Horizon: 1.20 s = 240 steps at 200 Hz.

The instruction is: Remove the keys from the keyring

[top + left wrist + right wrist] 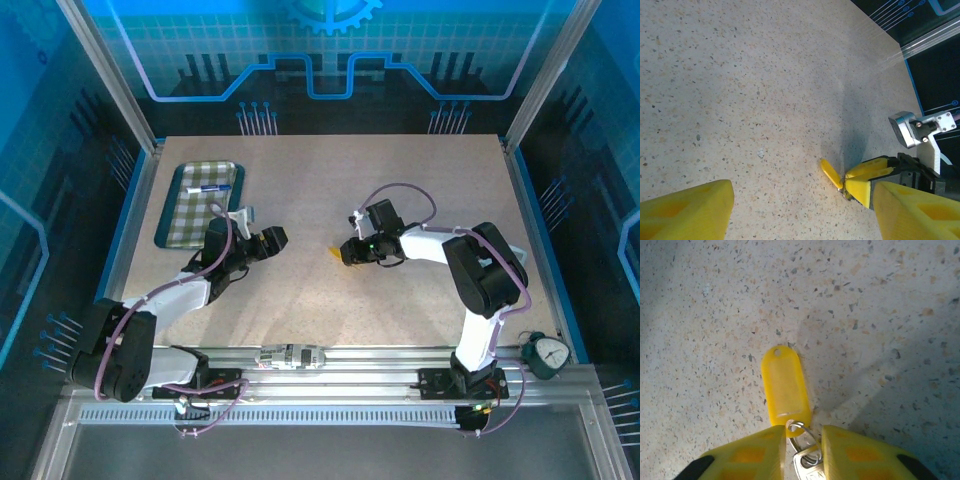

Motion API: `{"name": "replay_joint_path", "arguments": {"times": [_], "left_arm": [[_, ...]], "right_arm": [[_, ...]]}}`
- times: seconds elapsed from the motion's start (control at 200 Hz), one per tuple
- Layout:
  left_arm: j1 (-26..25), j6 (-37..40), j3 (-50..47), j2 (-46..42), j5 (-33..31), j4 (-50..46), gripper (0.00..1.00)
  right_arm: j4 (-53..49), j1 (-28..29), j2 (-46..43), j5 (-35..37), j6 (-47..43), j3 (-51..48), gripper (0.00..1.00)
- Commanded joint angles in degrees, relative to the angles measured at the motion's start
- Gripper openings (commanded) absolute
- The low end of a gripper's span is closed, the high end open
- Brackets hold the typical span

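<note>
On speckled beige table, centre of overhead view. Nearer: right gripper, narrowed, clamp impossible to tell. Left of centre: left gripper, spread wide, empty. Running lengthwise straight up-frame from right fingertips: yellow-orange plastic keyring tag. Between those fingers, bottom edge: small silver metal key.

No legible text anywhere, keyring face blank, dial too small to read
</note>
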Motion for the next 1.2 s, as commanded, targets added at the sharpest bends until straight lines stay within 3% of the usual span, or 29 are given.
{"name": "replay_joint_path", "arguments": {"times": [0.0, 0.625, 0.816, 1.026, 1.196], "left_arm": [[-0.5, -0.8, -1.3, -1.1, -0.9, 0.7, 0.75], [-0.5, -0.6, -2.1, -2.1, -1.6, 0.7, 0.75], [-0.5, -0.5, -2.1, -2.1, -1.5, 0.8, 0.75], [-0.5, -0.7, -2.4, -2.2, -1.5, 1.1, 0.75], [-0.5, -0.6, -2.5, -2.6, -1.5, 1.0, 0.75]], "right_arm": [[-0.6, 0.9, -0.1, -1.6, -0.3, 0.5, 0.23], [-1.4, 3.3, -3.2, 0.8, -2.4, -1.7, 0.22], [-2.2, 3.5, -4.3, 3.8, -3.2, -2.4, 0.31], [-3.0, 3.7, -4.7, 4.9, -4.1, -2.2, 0.21], [-4.4, 4.3, -5.3, 6.2, -5.2, -2.1, 0.19]]}}
